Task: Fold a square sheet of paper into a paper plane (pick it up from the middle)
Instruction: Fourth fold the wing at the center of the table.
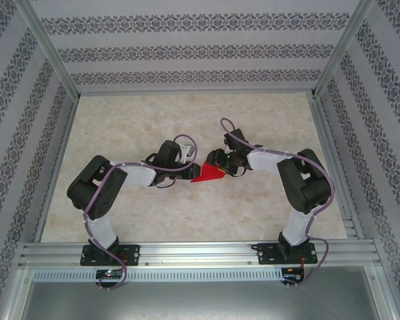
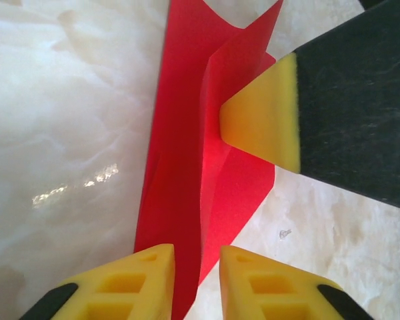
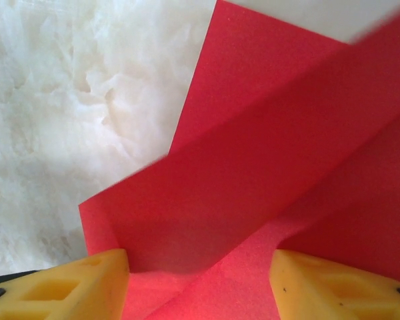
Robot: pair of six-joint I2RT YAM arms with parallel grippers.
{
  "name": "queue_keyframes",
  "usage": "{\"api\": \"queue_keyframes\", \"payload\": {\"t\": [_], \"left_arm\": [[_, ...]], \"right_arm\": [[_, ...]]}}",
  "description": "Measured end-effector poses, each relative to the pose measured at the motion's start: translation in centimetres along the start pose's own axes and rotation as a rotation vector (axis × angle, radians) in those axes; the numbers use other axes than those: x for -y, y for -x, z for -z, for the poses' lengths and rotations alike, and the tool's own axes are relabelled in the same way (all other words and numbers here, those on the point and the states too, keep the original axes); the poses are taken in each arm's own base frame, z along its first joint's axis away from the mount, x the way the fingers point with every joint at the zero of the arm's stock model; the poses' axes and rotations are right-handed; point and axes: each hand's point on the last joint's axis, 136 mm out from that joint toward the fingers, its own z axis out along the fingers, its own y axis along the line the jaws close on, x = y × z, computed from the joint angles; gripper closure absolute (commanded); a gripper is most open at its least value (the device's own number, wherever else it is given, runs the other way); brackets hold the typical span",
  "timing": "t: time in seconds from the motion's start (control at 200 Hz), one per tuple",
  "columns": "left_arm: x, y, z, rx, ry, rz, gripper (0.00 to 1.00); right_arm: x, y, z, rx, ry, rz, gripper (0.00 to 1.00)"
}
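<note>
Base: pale marbled beige worktop, carrying everything. My left arm and right arm, black and white, bend inward and meet near the worktop's middle. Between them, on the worktop, lies the partly folded bright red paper sheet, a pointed wedge from above. One flap stands up off the rest along a crease. My left pincer: yellow fingers a narrow gap apart, not clamped, the paper's near tip running between them. My right pincer: wide open, straddling the paper, a raised fold between its fingers. Left wrist view: one right fingertip touches the upright flap.
</note>
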Motion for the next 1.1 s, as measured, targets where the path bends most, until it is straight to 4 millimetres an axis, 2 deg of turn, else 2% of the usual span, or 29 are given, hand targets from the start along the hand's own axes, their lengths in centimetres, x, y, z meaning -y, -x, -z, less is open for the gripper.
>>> {"api": "queue_keyframes", "payload": {"t": [0.19, 0.42, 0.565, 0.814, 1.099], "left_arm": [[1.1, 1.4, 0.8, 0.022, 0.000, -0.003, 0.80], [1.9, 0.7, 0.5, -0.023, -0.059, 0.032, 0.87], [2.2, 0.5, -0.3, -0.057, -0.091, 0.045, 0.88], [1.6, 0.1, -1.4, -0.100, -0.081, 0.068, 0.90], [0.2, -0.2, -2.4, -0.128, -0.029, 0.086, 0.94]], "right_arm": [[0.3, 0.3, -0.1, -0.019, -0.053, -0.016, 0.34], [0.5, 0.4, -0.4, -0.051, -0.094, -0.034, 0.34], [0.6, 0.4, -0.4, -0.065, -0.110, -0.041, 0.34], [0.7, 0.4, -0.5, -0.079, -0.129, -0.056, 0.36], [1.1, 0.4, -0.5, -0.077, -0.152, -0.075, 0.45]]}}
